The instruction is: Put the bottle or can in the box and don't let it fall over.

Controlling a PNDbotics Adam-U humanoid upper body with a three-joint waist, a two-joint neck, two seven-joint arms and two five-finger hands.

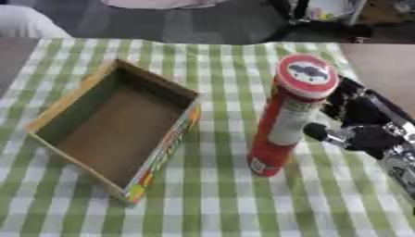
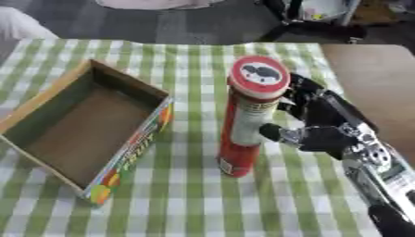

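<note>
So, tall red can (image 2: 243, 125) is seen standing upright on the green-checked table (image 1: 219, 203), just right of the open cardboard box (image 1: 113, 129). Lid has a dark cartoon-ish mark, no text readable; box side print is colourful and reads "FRUIT". Right hand (image 2: 320, 125) is open beside the can approx mid-height. Left hand isn't shown.
</note>
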